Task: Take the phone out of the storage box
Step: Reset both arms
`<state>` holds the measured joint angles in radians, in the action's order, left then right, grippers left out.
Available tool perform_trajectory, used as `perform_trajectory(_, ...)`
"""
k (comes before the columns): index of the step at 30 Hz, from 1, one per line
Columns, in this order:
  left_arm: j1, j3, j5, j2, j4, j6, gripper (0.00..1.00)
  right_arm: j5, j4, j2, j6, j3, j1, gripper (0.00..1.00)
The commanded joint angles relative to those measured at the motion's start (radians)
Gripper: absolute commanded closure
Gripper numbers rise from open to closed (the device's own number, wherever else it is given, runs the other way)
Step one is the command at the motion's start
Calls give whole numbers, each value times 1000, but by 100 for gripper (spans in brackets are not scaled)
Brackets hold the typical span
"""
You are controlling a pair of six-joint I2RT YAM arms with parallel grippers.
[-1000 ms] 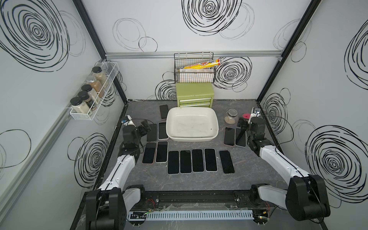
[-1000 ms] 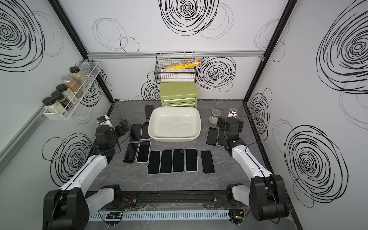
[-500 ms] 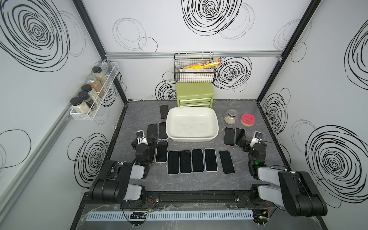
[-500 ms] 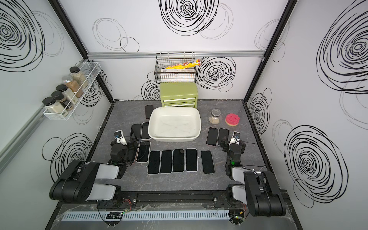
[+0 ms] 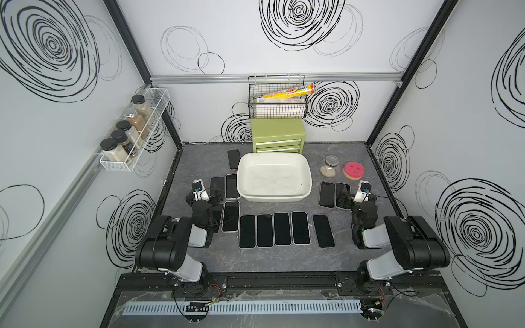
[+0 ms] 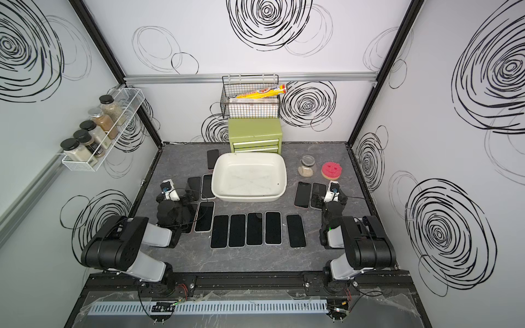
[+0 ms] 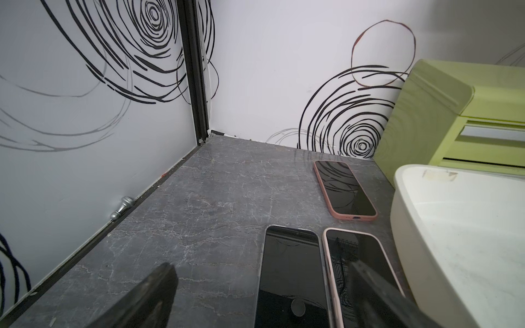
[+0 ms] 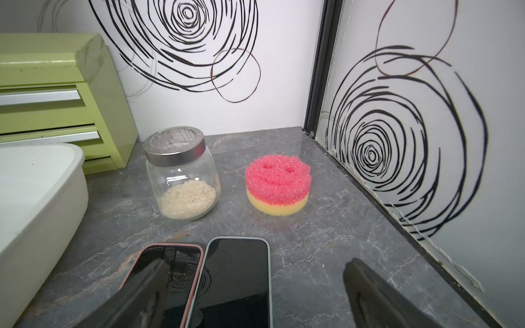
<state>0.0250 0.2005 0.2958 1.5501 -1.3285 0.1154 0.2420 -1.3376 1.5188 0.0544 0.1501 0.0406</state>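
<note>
Right, both arms are tucked low toward the bottom corners in both top views. The left gripper [image 7: 260, 272] is spread wide and holds nothing, and the right gripper [image 8: 255, 267] is just as wide, nothing in it either. The storage box [image 5: 274, 196] sits mid-frame on the grey marbled tabletop [image 5: 284, 261], just below the green drawer chest [image 5: 278, 132]. The phones [image 5: 282, 232] lie flat on the table around it. Print on the yellow tube [image 5: 285, 92] is too small to read. The walls [image 5: 298, 25] are white with black swirls.

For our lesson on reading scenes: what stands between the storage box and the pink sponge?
A glass jar of pale grains stands between the storage box and pink sponge; the right wrist view shows it.
</note>
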Motion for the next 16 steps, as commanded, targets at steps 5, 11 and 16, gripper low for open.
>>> perform_trajectory(5,-2,13,10,1,-33,2,1,-11,-69,9,-16,-6,-2,0)
perform_trajectory(11,-2,13,14,4,-37,3,1,-14,-40,4,-17,7,-2,0)
perform_trajectory(16,-2,14,13,3,-37,3,1,-16,-39,3,-17,6,-2,0)
